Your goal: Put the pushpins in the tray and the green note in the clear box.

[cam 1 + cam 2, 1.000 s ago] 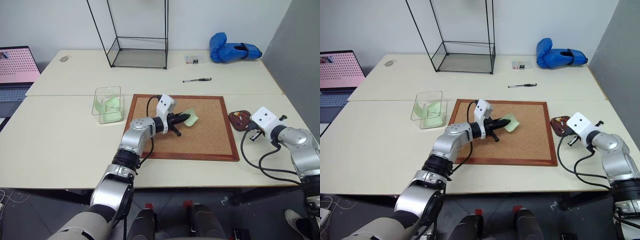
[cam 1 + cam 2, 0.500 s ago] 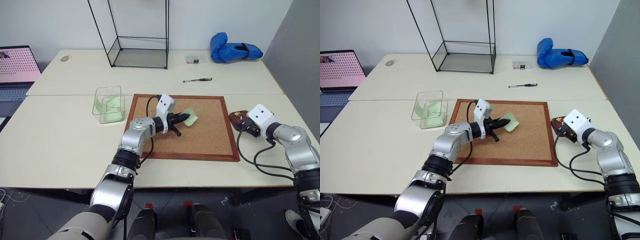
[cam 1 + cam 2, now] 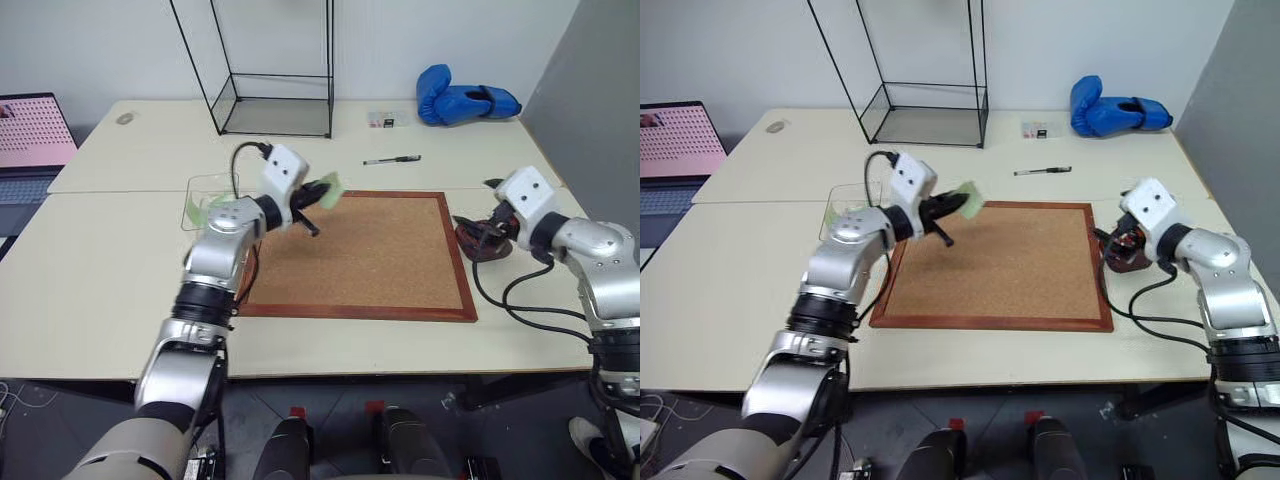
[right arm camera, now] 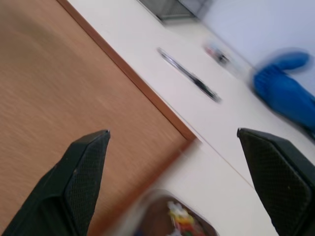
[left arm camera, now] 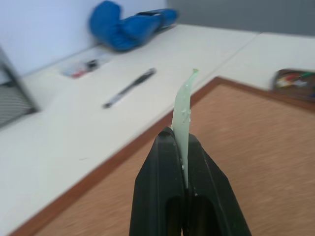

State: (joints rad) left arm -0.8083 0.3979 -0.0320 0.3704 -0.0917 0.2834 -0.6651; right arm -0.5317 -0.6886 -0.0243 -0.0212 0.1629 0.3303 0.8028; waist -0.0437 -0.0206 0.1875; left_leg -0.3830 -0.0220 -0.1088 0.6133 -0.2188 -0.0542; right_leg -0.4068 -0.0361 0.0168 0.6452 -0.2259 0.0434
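Green note [image 5: 183,110] is being pinched between the clenched fingers of the left gripper [image 3: 318,190], lifted above the corkboard's [image 3: 370,255] corner, with the clear box [image 3: 205,203] to its left. Right gripper [image 3: 484,228] is being held wide open, released, directly over the tray [image 3: 478,246].

left claw [image 5: 183,162] pinching green note [image 5: 182,118], above corkboard [image 5: 236,162]
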